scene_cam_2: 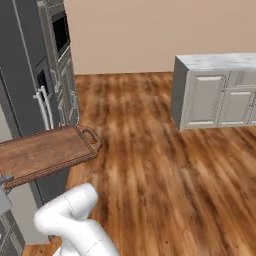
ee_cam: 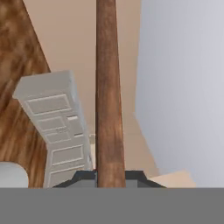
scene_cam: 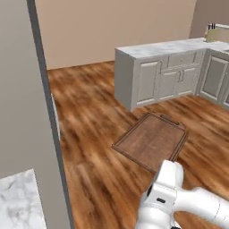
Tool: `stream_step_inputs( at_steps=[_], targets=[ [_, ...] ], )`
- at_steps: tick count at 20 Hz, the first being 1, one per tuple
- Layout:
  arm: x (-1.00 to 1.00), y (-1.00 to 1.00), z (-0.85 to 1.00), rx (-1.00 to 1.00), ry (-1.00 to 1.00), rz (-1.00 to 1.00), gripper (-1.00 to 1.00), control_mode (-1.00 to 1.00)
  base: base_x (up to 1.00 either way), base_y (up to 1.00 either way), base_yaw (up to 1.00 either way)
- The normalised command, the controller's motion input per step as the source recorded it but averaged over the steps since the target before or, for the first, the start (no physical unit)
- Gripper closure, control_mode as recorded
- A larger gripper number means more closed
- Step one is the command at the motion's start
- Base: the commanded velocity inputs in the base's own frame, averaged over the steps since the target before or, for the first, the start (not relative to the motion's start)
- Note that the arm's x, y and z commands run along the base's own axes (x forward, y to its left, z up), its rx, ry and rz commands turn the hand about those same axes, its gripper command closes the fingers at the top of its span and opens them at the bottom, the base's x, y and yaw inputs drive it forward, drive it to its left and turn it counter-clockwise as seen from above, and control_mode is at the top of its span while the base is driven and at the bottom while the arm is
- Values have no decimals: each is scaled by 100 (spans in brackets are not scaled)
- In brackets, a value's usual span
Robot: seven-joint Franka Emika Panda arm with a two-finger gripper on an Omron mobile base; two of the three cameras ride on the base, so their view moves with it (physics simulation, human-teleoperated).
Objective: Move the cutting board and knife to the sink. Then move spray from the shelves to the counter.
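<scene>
Above the wood floor (scene_cam: 89,134), cutting board (scene_cam: 151,141) is airborne, carried roughly level with a slight tilt, handle cut-out at the far short end; right base view has it sticking out past the dark fridge (scene_cam_2: 30,75). Gripper (ee_cam: 109,177) is pinched onto the near short edge of the board: hand view looks straight along the board edge-on, a finger pad (ee_cam: 81,177) pressed in on each side of it. Judging by looks: rigid wooden slab, won't flex, probably moderately heavy for this grip, and held at one end so it's a long lever — expect torque at the pads and risk of the board pivoting or sagging if the arm swings fast. Raised rim gives the pads something to bite on, smooth wood could still slip. Better hold would be nearer the middle of a long side; as is, keep moves slow and the board level. Counter (scene_cam: 165,47) with its panelled cabinets sits well apart across the room; can't pick out the sink from these views, but a knife block shows on the counter in left base view
</scene>
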Motion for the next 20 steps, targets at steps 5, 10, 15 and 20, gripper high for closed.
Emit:
stream_step_inputs(
  at_steps=[5,10,15,20],
  targets=[
    [0,0,0,0,0,0,100,100,5,0,-88],
    [0,0,0,0,0,0,100,100,12,0,-82],
    [0,0,0,0,0,0,100,100,30,5,-67],
    [0,0,0,0,0,0,100,100,74,19,-12]
  ],
)
